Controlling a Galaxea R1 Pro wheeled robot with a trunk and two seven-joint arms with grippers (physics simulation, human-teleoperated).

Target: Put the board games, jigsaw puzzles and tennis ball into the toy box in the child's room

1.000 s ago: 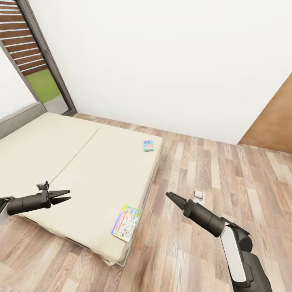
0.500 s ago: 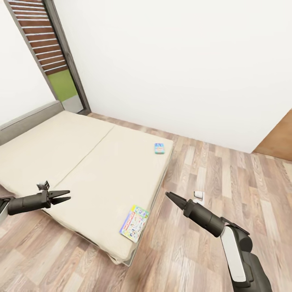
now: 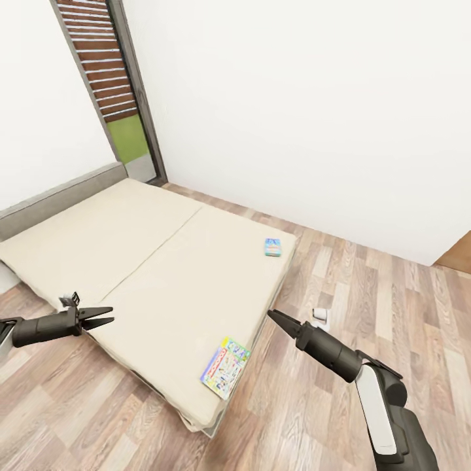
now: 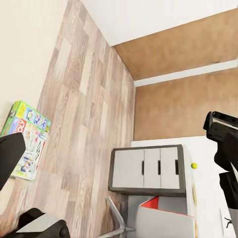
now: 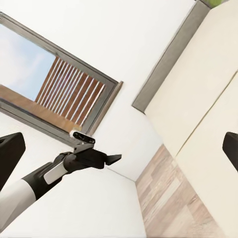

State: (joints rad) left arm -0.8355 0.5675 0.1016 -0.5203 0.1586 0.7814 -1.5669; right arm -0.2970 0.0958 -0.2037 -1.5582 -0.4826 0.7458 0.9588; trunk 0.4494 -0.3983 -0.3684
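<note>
The wide, flat, colourful board game box with a green edge (image 3: pixel 226 367) is lying on the low bed with the plain cream mattress (image 3: pixel 131 261), right at the bed's near corner. A smaller flat blue-green game box (image 3: pixel 273 246) is lying on the bed too, close to the bed's far side edge. Both boxes are resting untouched, so the step in hand looks like getting to the bed to fetch the first game.

The left tool (image 3: pixel 104 314) is hanging over the near edge of the bed, with its fingers a little apart and nothing between them. The right tool (image 3: pixel 273 316) is hanging over the wood plank floor (image 3: pixel 366 288) beside the bed, and its fingers are spread wide apart, holding nothing.

From the left wrist, the small yellow-green tennis ball (image 4: pixel 194 165) is sitting on the pale tabletop (image 4: pixel 203 148), well apart from the bed.

Next, I think a tool needs to come down to the box at the bed's near corner, spread wide, and pinch the box by an edge.
</note>
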